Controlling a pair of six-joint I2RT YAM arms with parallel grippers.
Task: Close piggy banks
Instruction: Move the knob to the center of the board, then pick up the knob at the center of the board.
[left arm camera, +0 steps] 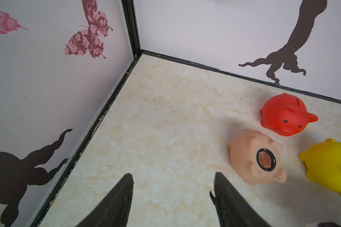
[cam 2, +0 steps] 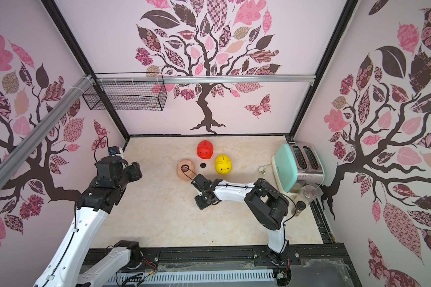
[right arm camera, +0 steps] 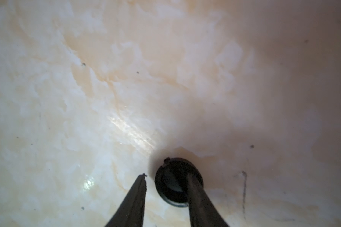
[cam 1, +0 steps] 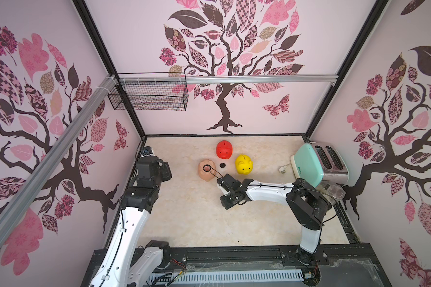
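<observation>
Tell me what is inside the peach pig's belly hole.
The peach pig lies belly up; its black-rimmed hole is unplugged. Through it shows an orange printed surface, too small to read. The shell hides the rest of the inside.

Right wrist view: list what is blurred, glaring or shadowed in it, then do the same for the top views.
Right wrist view: soft focus throughout, glare streaks on the tabletop, shadow around the black plug; in both top views: sharp, evenly lit, no glare.
</observation>
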